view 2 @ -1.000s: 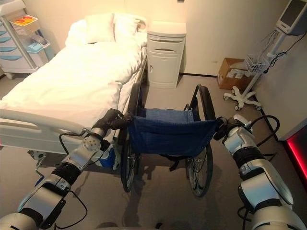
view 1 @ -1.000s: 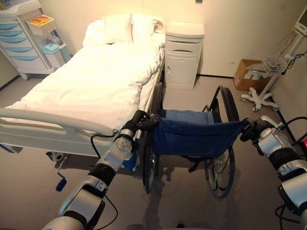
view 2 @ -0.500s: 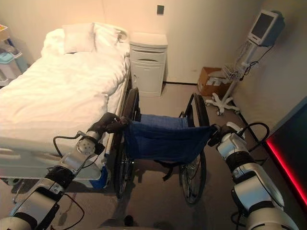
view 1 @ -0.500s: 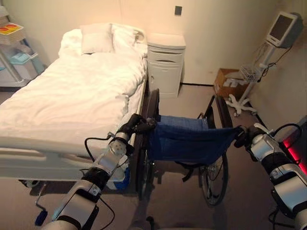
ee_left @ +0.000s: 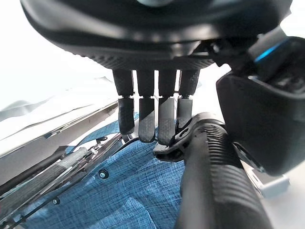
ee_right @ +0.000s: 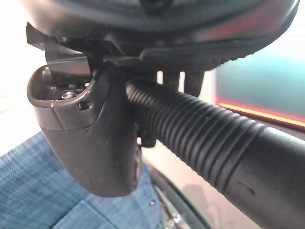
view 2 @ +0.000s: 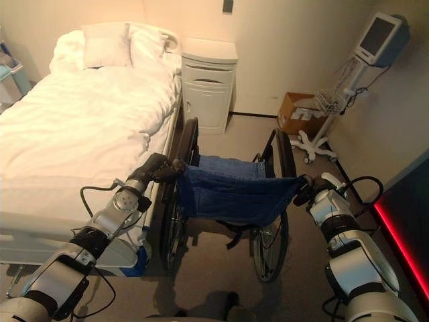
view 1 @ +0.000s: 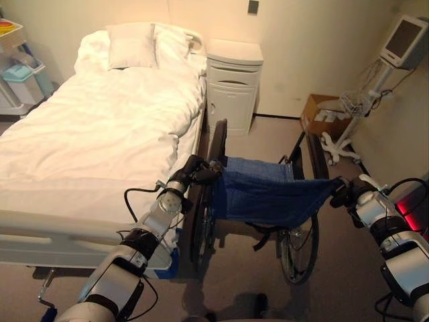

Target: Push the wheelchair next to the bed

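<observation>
The wheelchair (view 1: 268, 194), black-framed with a blue denim seat and back, stands on the floor along the right side of the white bed (view 1: 100, 127). Its left wheel is close to the bed frame. My left hand (view 1: 194, 171) is curled on the left push handle (ee_left: 214, 176), whose ribbed grip lies between the fingers (ee_left: 152, 119) and the thumb. At the other side, my right hand (view 1: 342, 192) wraps the right push handle (ee_right: 200, 138), with the thumb hooked round the grip.
A white bedside cabinet (view 1: 233, 84) stands against the wall ahead, next to the bed's head. To the right are a cardboard box (view 1: 320, 111) and a monitor on a wheeled stand (view 1: 402, 40). A cart with bins (view 1: 17, 67) stands beyond the bed.
The whole view has shifted with the camera. The wheelchair stands further along the bed's side and nearer the cabinet than before. Both hands have kept their hold on the handles.
</observation>
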Robot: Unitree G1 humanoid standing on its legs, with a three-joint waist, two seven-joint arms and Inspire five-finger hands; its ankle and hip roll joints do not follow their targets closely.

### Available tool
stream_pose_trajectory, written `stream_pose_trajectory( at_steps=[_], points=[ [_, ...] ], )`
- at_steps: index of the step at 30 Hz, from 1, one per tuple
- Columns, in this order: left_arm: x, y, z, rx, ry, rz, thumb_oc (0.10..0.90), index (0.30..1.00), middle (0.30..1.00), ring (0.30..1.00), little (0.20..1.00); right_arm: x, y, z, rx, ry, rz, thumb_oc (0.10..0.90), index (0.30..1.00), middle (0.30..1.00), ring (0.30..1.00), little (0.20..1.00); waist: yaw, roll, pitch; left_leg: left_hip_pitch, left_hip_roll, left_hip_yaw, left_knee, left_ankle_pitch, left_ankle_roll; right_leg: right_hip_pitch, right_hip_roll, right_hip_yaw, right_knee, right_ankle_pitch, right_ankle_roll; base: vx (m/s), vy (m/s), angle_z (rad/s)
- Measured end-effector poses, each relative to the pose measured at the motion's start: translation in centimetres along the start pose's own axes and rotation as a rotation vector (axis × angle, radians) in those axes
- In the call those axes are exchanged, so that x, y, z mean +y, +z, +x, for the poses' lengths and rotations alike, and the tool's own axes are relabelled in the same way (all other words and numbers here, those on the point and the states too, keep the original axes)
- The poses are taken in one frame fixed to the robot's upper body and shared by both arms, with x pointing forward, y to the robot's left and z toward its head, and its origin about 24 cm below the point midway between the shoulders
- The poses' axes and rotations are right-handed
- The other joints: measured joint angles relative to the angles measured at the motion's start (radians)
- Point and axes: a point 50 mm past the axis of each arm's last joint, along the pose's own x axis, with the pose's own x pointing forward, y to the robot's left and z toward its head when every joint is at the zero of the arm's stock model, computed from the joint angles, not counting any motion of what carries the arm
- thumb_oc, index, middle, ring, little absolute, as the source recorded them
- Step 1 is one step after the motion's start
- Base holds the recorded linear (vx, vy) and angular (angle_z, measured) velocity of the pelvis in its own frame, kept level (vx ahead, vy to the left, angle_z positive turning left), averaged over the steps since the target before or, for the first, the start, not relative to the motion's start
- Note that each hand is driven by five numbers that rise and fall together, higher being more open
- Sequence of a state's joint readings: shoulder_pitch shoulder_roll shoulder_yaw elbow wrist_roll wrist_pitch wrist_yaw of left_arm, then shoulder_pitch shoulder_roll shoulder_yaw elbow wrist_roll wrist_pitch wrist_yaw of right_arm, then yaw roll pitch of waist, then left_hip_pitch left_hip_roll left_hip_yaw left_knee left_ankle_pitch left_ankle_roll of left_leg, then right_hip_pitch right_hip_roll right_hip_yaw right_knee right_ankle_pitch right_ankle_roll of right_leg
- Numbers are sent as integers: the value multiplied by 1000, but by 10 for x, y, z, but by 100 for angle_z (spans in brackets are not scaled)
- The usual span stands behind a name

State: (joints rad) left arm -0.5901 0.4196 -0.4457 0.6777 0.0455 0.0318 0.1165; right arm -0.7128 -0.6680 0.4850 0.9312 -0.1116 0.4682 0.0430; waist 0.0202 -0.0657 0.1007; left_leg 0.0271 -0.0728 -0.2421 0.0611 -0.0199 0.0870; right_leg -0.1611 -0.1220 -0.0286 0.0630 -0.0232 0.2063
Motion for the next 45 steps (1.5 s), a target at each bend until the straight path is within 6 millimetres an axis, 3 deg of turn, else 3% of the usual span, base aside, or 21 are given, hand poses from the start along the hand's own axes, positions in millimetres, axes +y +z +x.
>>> stream_pose_trajectory(
  at_steps=[2, 3, 5, 6, 10, 14, 19, 20, 21, 32, 45],
  points=[
    [0, 2, 1, 1, -13, 11, 400, 300, 300, 300, 300, -1, -2, 0, 9, -1, 1, 400, 300, 300, 300, 300, -14, -34, 0, 8, -19, -27, 11, -14, -24, 68, -7, 25, -2, -13, 0, 268, -183, 80],
    [-1, 5, 3, -5, -14, 1, 400, 300, 300, 300, 300, -5, -1, 0, 8, -14, 4, 400, 300, 300, 300, 300, -13, -32, 4, 1, -7, -25, 34, -33, -49, 95, 1, 7, -24, 22, -20, 307, -229, 65],
    [-2, 11, 5, -11, -24, 1, 400, 300, 300, 300, 300, -15, -1, -1, 8, -39, -3, 400, 300, 300, 300, 300, -4, -16, 11, 0, 22, 4, 40, -44, -69, 120, 26, -7, -48, 37, -27, 244, -161, 40],
    [-2, 14, 5, -22, -30, -2, 400, 300, 300, 300, 300, -21, -1, -1, 4, -55, -5, 400, 300, 300, 300, 300, 2, -8, 17, 1, 40, 32, 41, -49, -79, 124, 37, -11, -47, 61, -57, 179, -106, 24],
    [-9, 20, 5, -39, -50, -32, 400, 300, 300, 300, 300, -36, -4, -2, 3, -99, -33, 400, 300, 300, 300, 300, 16, 29, 19, 22, 86, 56, 9, -44, -110, 178, 72, -40, -106, 92, -104, 216, -122, 28],
    [-14, 19, 3, -40, -54, -58, 400, 300, 300, 300, 300, -43, -4, -3, -1, -126, -59, 400, 300, 300, 300, 300, 22, 53, 18, 64, 102, 67, -39, -32, -126, 222, 84, -61, -151, 108, -130, 134, -79, 6],
    [-13, 19, 3, -38, -50, -59, 400, 300, 300, 300, 300, -43, -3, -3, -8, -127, -59, 400, 300, 300, 300, 300, 14, 55, 18, 71, 106, 93, -41, -29, -128, 233, 91, -66, -151, 101, -141, 77, -60, 5],
    [-13, 18, 3, -31, -50, -58, 577, 566, 566, 566, 566, -42, -3, -3, -8, -125, -58, 400, 300, 300, 300, 300, 10, 56, 18, 73, 106, 97, -40, -29, -128, 238, 91, -68, -151, 100, -143, 36, -25, 7],
    [-14, 17, 2, -21, -51, -58, 800, 900, 900, 900, 900, -41, -3, -2, -6, -121, -58, 800, 900, 900, 900, 900, 8, 58, 18, 76, 107, 103, -39, -29, -129, 242, 91, -68, -151, 99, -144, 25, -20, 6],
    [-14, -9, -5, 99, 8, -160, 800, 900, 900, 900, 900, -29, 2, -3, -58, -67, 13, 800, 900, 900, 900, 900, -23, 66, 16, 100, 120, 112, -70, -5, -135, 259, 95, -87, -152, 100, -145, -32, 4, 2],
    [-16, -18, -10, 134, -5, -297, 800, 900, 900, 900, 900, -40, 1, -7, -79, -30, 61, 800, 900, 900, 900, 900, -30, 79, 16, 100, 121, 114, -72, 3, -137, 257, 95, -87, -152, 110, -150, -50, 8, -1]
  ],
)
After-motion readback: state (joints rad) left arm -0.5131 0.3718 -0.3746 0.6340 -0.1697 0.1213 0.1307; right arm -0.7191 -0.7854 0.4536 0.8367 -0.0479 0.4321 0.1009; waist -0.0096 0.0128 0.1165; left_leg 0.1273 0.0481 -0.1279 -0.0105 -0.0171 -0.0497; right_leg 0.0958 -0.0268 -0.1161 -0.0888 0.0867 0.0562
